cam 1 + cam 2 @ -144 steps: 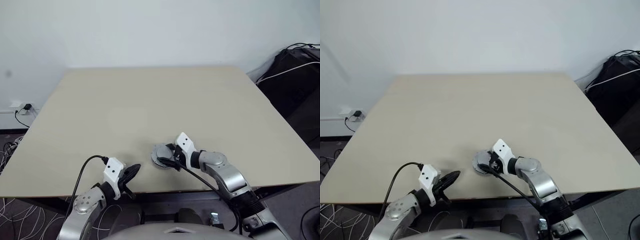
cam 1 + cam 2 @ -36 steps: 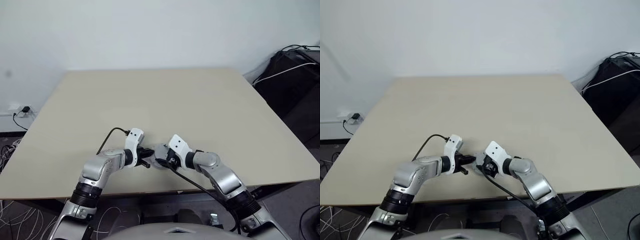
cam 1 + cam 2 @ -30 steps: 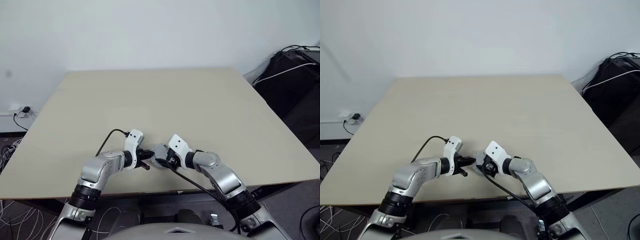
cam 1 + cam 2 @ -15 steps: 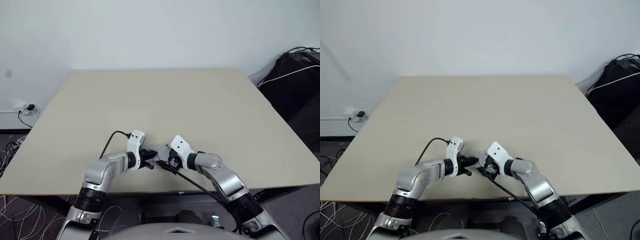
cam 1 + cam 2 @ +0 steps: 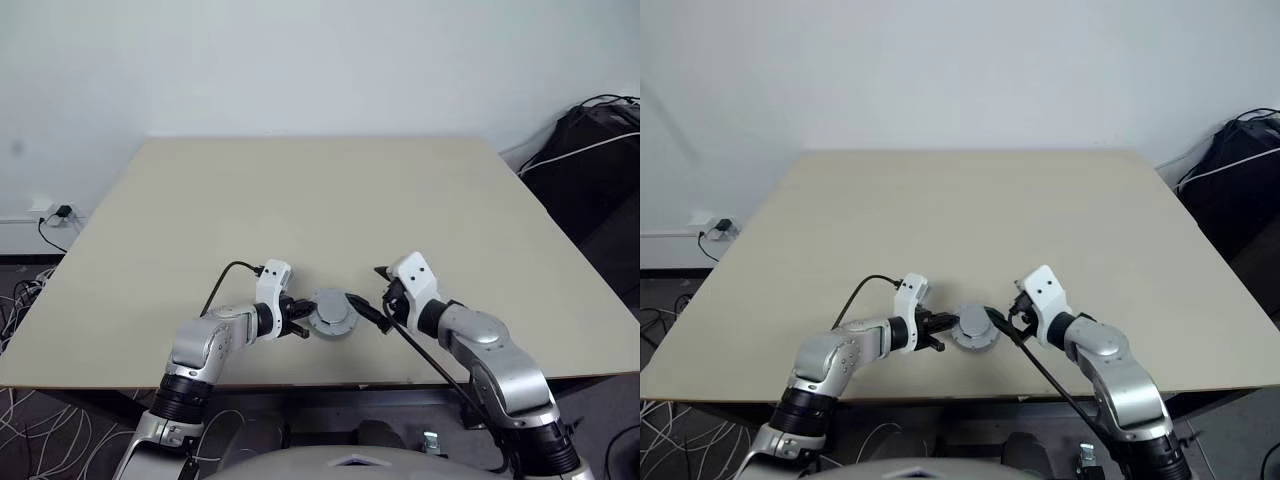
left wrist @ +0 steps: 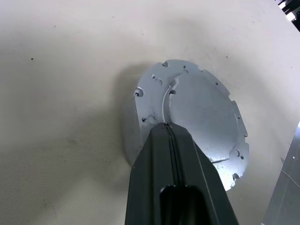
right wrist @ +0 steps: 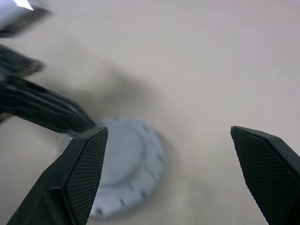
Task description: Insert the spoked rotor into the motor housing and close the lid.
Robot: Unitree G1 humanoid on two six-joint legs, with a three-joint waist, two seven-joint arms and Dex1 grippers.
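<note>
Near table (image 5: 300,200) edge: left claw (image 5: 300,322) clenched, its 2 fingers pressed together, tip resting against the left rim of the lid (image 5: 331,314), which lies flat on the table between the 2 arms. Right claw (image 5: 372,309) now spread wide and drawn back to the right of the lid, just beside it, no longer touching; half a second ago it was closed in against the disc alongside the left claw. Reading: the right claw has let go, and the lid looks seated on whatever is beneath, so the closing step seems done or nearly so, with the left claw steadying or pressing. From the left wrist, the lid shows a plain silver face with small holes and notched rim, sitting slightly proud of the table. Hard to make out: the spoked rotor and the motor housing, presumably under the lid, but cannot confirm. Whether the lid is fully down is unclear. Far side: bare table, white wall.
</note>
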